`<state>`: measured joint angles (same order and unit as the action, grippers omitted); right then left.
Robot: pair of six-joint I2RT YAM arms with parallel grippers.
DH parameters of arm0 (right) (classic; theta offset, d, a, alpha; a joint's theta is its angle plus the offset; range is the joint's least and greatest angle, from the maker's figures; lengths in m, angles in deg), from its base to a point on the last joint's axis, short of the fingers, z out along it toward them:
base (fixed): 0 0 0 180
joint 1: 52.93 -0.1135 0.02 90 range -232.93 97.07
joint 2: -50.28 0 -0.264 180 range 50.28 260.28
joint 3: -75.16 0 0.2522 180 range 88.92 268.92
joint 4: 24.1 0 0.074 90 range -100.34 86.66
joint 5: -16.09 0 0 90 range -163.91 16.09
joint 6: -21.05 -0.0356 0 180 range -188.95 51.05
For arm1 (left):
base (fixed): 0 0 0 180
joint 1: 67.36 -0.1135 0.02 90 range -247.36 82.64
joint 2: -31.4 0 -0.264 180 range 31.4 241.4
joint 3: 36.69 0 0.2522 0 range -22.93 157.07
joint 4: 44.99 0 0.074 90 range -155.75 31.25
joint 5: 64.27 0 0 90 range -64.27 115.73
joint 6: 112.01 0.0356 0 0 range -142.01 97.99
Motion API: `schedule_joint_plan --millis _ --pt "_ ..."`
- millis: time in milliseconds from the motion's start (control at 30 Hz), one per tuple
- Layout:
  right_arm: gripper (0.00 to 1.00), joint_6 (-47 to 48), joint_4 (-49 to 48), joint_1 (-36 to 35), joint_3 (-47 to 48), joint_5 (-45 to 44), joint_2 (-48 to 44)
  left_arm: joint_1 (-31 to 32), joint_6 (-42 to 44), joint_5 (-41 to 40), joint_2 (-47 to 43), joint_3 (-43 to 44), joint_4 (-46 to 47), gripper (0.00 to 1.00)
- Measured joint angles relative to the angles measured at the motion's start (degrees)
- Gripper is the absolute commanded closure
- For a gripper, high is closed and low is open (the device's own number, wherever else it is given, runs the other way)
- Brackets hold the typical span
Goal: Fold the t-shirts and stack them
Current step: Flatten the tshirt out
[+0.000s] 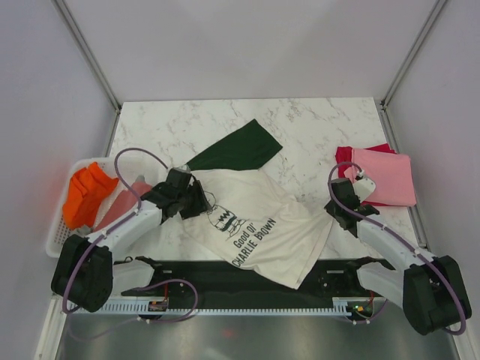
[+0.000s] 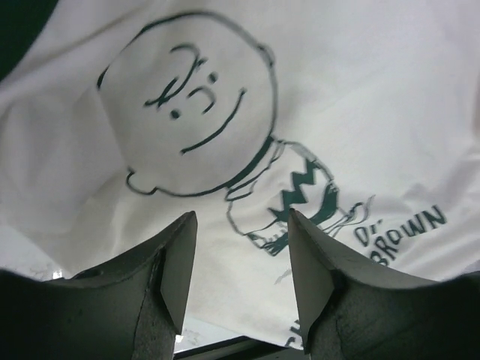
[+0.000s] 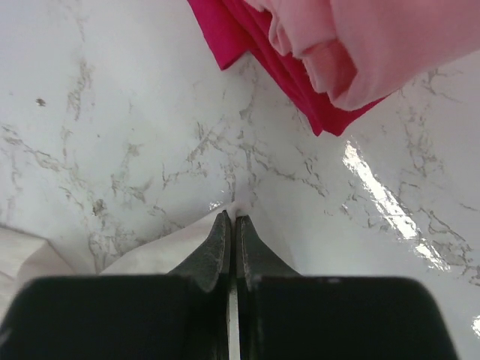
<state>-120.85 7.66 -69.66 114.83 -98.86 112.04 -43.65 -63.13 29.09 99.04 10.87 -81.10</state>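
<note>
I am pinching the right edge of the cream t-shirt (image 1: pixel 292 225) with my right tool (image 3: pixel 231 217), its jaws pressed tight together on a small peak of cloth lying on the marble table (image 1: pixel 315 120). I am holding my left tool (image 2: pixel 240 259) about half open over the cartoon print, gripping nothing, and I cannot tell whether its fingertips are touching the cloth. The shirt is lying spread across the near middle of the table, while the pink t-shirt (image 1: pixel 386 176) is resting on the crimson t-shirt (image 1: pixel 345 155) at the right.
</note>
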Motion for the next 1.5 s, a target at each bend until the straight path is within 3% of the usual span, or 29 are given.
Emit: schedule_joint_plan --millis 67,167,333,600,867,1200,1333,1500 --pt "1.00 0.0 0.7 0.0 0.0 -0.4 -2.8 0.0 0.9 0.3 2.1 4.7 -0.2 0.37" --pt "1.00 0.2 1.6 0.0 -0.2 -0.5 -6.3 0.0 2.9 1.2 7.6 14.6 0.0 0.23" --pt "1.00 1.2 3.0 0.0 -0.6 -0.3 -7.6 0.0 7.3 -0.6 20.8 33.1 0.4 0.23" --pt "1.00 3.6 3.9 0.0 -0.2 1.2 -7.4 -0.3 15.9 -1.9 50.6 69.7 -3.7 0.22" --pt "1.00 5.6 3.9 0.0 3.6 3.5 -6.7 -1.0 21.1 -5.4 69.4 91.5 -10.7 0.18" --pt "1.00 7.0 3.9 0.0 5.1 5.7 -6.8 -4.9 22.0 -9.7 74.2 93.0 -16.3 0.18" --pt "1.00 7.2 3.9 0.0 5.1 6.0 -6.8 -6.3 22.0 -10.3 74.2 91.5 -16.6 0.30" --pt "1.00 7.2 3.9 0.0 5.1 6.7 -6.8 -6.5 22.2 -10.2 74.2 89.9 -16.5 0.37"
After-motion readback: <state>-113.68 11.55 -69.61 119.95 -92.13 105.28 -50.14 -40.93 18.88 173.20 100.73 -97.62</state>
